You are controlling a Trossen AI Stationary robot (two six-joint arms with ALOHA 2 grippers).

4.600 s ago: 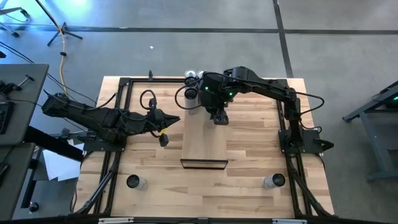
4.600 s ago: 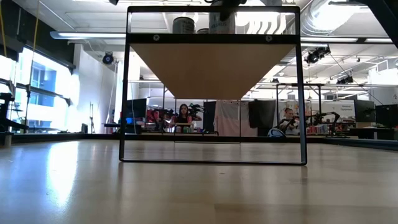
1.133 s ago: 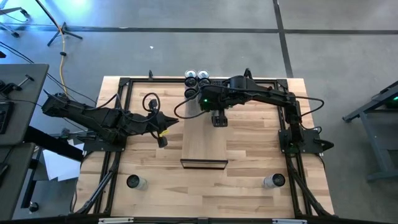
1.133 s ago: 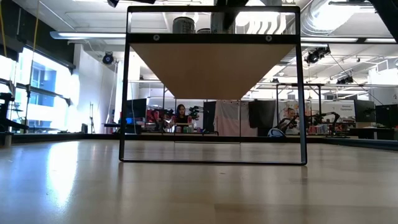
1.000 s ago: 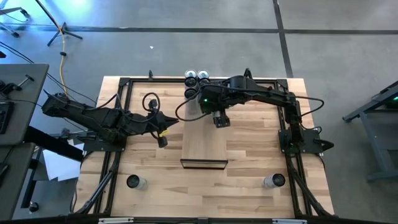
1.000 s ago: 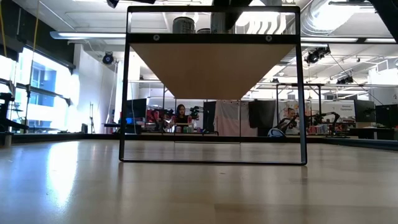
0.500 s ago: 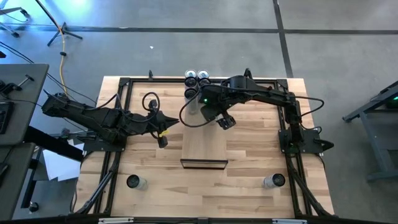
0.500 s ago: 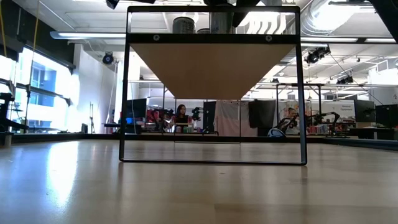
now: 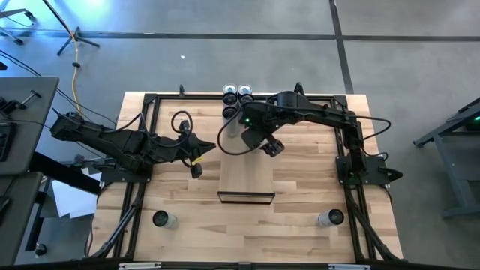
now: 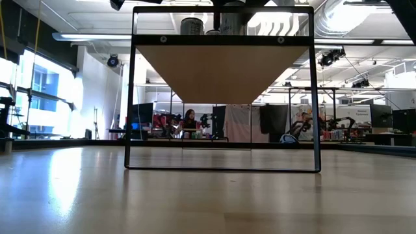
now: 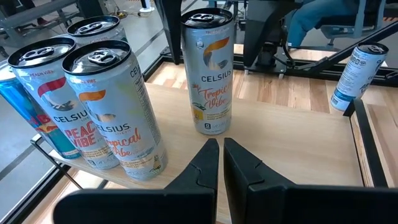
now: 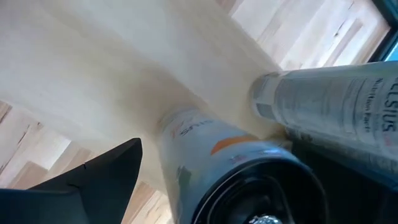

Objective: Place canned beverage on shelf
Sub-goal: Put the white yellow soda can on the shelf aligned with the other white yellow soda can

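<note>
My right gripper hangs over the shelf, fingers wide, nothing held; Celsius cans stand at far end. Left gripper beside shelf, fingers closed.

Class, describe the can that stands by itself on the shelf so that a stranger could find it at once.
Start at the shelf, the light wooden platform. On it, cans cluster at one end. The lone can stands upright apart from that cluster: silver, lettered Celsius Tropical Vibe, with bare wood all around it.
</note>
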